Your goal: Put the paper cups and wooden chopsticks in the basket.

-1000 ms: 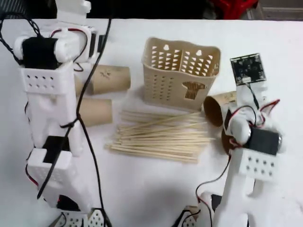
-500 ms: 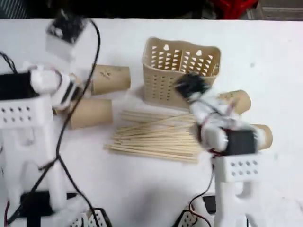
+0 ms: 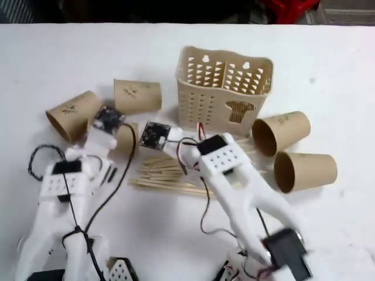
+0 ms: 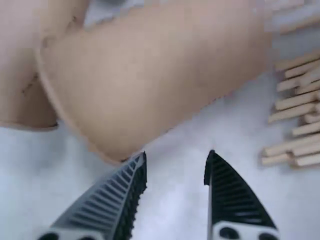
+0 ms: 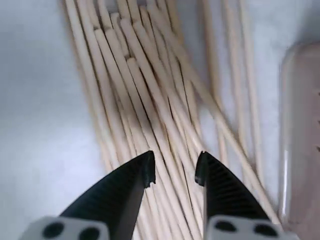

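Several brown paper cups lie on their sides: two at the left (image 3: 73, 114) (image 3: 137, 95), two at the right (image 3: 281, 132) (image 3: 304, 171), and one (image 3: 124, 139) half hidden by the left arm. The beige basket (image 3: 225, 88) stands upright at the back. Wooden chopsticks (image 3: 170, 175) lie in a loose bundle in front of it. My left gripper (image 3: 108, 173) (image 4: 176, 157) is open just short of the half-hidden cup (image 4: 150, 75), touching nothing. My right gripper (image 3: 156, 152) (image 5: 174, 170) hangs open over the chopsticks (image 5: 150, 100), holding none.
The right arm (image 3: 246, 193) lies diagonally over the right part of the chopstick bundle. Black cables (image 3: 117, 187) trail over the table beside the left arm. Chopstick ends (image 4: 295, 125) lie just beside the left gripper. Bare white table (image 3: 328, 64) lies behind the basket.
Both arms have swung in and come down. The left gripper now sits by a cup. The right arm crossed leftward over the chopsticks, uncovering the two right cups.
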Controlling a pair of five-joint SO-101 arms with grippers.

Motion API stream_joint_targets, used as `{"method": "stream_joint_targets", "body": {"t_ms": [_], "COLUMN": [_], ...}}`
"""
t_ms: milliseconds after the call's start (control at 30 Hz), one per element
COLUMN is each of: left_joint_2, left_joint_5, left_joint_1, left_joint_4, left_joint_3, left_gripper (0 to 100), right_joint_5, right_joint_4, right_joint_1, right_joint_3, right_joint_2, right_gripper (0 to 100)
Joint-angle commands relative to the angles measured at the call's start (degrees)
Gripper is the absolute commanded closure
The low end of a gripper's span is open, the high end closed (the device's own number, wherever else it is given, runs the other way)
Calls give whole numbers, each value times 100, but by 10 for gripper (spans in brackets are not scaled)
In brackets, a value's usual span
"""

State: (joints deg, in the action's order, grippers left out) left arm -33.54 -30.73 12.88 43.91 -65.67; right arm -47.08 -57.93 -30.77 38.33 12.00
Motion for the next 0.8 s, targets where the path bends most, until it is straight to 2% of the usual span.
{"method": "stream_joint_targets", "body": {"t_ms": [0, 133, 367, 500, 667, 767], "left_joint_2": [-224, -268, -233, -233, -259, -259], "left_joint_5": [-70, -62, -62, -62, -62, -62], "left_joint_1": [479, 901, 796, 796, 796, 796], "left_joint_4": [-1099, -1600, -1609, -1600, -1600, -1609], "left_joint_3": [-633, -888, -914, -914, -967, -967], "left_gripper": [804, 804, 804, 804, 804, 804], "right_joint_5": [-334, -308, -308, -167, -105, -97], "right_joint_4": [673, 1086, 1393, 1719, 1754, 1763], "right_joint_1": [-57, -57, -66, -66, -66, -66], "right_joint_3": [-35, -18, 70, 281, 299, 299], "right_joint_2": [-664, -822, -866, -840, -866, -831], "right_gripper": [850, 850, 857, 896, 808, 837]}}
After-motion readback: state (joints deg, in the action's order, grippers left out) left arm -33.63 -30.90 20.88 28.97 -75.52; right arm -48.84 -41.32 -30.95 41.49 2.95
